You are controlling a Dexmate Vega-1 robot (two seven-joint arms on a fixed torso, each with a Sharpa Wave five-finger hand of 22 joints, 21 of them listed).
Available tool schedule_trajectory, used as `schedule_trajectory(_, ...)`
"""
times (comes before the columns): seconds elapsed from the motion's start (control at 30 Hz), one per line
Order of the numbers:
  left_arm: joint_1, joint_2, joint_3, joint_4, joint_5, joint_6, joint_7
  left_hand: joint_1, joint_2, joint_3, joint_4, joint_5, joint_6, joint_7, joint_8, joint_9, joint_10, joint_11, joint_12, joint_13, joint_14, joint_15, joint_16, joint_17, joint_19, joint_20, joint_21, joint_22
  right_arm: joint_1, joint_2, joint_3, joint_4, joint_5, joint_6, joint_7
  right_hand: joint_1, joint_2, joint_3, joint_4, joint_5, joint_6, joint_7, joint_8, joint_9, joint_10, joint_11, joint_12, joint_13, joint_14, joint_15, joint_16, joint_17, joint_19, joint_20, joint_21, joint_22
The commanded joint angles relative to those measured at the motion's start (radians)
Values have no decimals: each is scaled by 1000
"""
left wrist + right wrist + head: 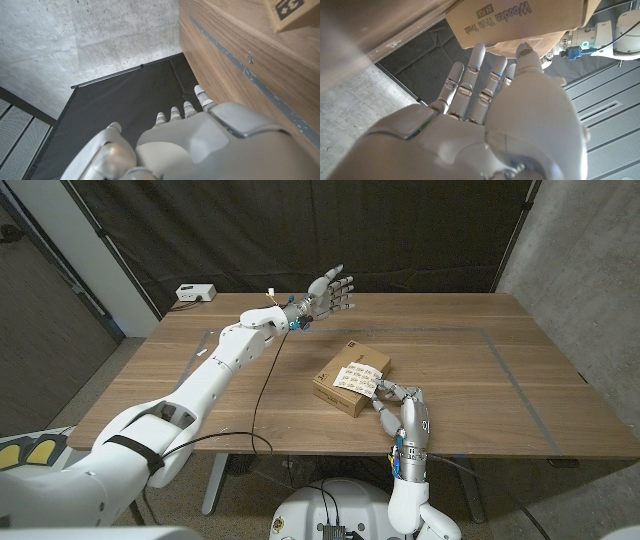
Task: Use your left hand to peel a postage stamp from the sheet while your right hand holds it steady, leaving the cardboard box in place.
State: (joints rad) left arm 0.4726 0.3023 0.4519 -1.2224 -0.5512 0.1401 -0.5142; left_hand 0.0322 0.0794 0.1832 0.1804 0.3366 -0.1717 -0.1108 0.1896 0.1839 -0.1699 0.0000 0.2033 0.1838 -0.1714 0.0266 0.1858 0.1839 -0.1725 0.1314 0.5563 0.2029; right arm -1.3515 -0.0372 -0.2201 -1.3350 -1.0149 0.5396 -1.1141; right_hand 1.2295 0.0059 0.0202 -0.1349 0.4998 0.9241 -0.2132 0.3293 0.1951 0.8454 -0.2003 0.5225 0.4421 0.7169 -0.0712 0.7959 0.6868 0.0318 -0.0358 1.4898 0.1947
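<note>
A cardboard box [351, 379] sits near the middle of the wooden table [470, 370], turned at an angle to the table's edges, and a sheet of postage stamps [358, 378] lies on its top face. The right robot hand [397, 406] reaches in from the near edge of the table to the box's near right corner; in the head view its fingertips [380, 390] lie at the edge of the sheet, though whether they press on the sheet or on the box beside it cannot be made out. In the right wrist view the fingers [476, 70] stretch straight and slightly spread toward the printed side of the box [520, 17], gripping nothing. The left robot hand [327, 292] is raised above the far side of the table, well apart from the box and the sheet, its fingers spread wide with nothing in them. The left wrist view shows the palm side of that hand [200, 145] with the fingertips [175, 112] extended, and a corner of the box [287, 12] on the table [235, 55]. A small white device [194, 293] with a cable sits on the table's far left corner.
</note>
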Motion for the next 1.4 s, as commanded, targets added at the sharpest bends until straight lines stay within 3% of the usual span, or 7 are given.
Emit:
schedule_trajectory(0.03, -5, -8, -9, 13, -18, 29, 1, -12, 49, -10, 0, 4, -58, -7, 1, 3, -67, 5, -1, 4, -95, -1, 3, 1, -162, -2, 1, 3, 45, 7, 17, 39, -12, 97, -3, 35, 19, -11, 5, -17, 135, 3, 1, -1, 10, -1, 71, 70, 29, -161, 15, 34, -9, -29, 16, 0)
schedule_trajectory(0.07, -3, -7, -11, 10, -19, 30, 3, -13, 49, -10, 0, 4, -58, -7, 2, 3, -66, 5, -1, 4, -95, -1, 3, 1, -163, -1, 0, 3, 48, 9, 20, 43, -13, 103, -3, 38, 27, -22, 11, -32, 218, 9, 6, -1, 0, -2, 106, 109, 35, -160, 25, 63, -16, -28, 29, 3)
schedule_trajectory(0.13, 0, -6, -15, 5, -22, 29, 3, -13, 49, -11, 0, 4, -58, -7, 1, 3, -66, 6, -1, 4, -93, -1, 3, 1, -164, 0, 0, 3, 54, 10, 23, 48, -14, 105, -3, 38, 34, -29, 16, -41, 281, 18, 9, -4, -7, -4, 126, 133, 18, -160, 20, 82, -25, -23, 38, 4)
schedule_trajectory(0.53, 8, 3, -28, 1, -24, 18, 10, -16, 49, -15, 0, 6, -59, -6, 1, 3, -67, 6, -1, 4, -95, 0, 3, 1, -168, 0, -1, 3, 72, 43, 83, 38, -10, 119, -3, 21, 64, -37, 34, -49, 278, 13, -30, -5, 4, -5, 155, 163, 28, -161, 16, 96, -31, -17, 42, 3)
schedule_trajectory(0.73, -9, -9, -26, 39, -25, 0, -12, -17, 49, -17, -1, 7, -60, -7, 1, 3, -68, 7, -1, 4, -98, 1, 2, 1, -166, -1, -1, 2, 48, 109, 165, 2, -30, 112, -3, 17, 72, -40, 37, -55, 275, 11, -34, 3, -2, -4, 156, 168, 24, -160, 15, 98, -37, -28, 44, 5)
schedule_trajectory(0.93, -24, -15, -22, 56, -26, -1, -30, -17, 48, -20, -2, 9, -61, -7, 1, 3, -69, 7, -1, 4, -98, 4, 2, 1, -166, -1, -1, 2, -24, 148, 212, -74, -57, 57, -3, 16, 81, -45, 39, -63, 265, 9, -36, 25, -23, -5, 154, 177, 3, -160, 7, 96, -50, -48, 47, 7)
schedule_trajectory(1.4, -89, -62, 1, 166, -25, -21, -103, -17, 47, -24, -3, 12, -66, -9, 0, 3, -70, 8, -1, 4, -99, 5, 2, 0, -166, 1, -1, 2, -253, 51, 116, -320, 25, -252, 82, 23, 104, -67, 41, -68, 256, 7, -22, 86, -118, -6, 106, 146, -91, -163, -117, 16, -54, -93, 21, -7)
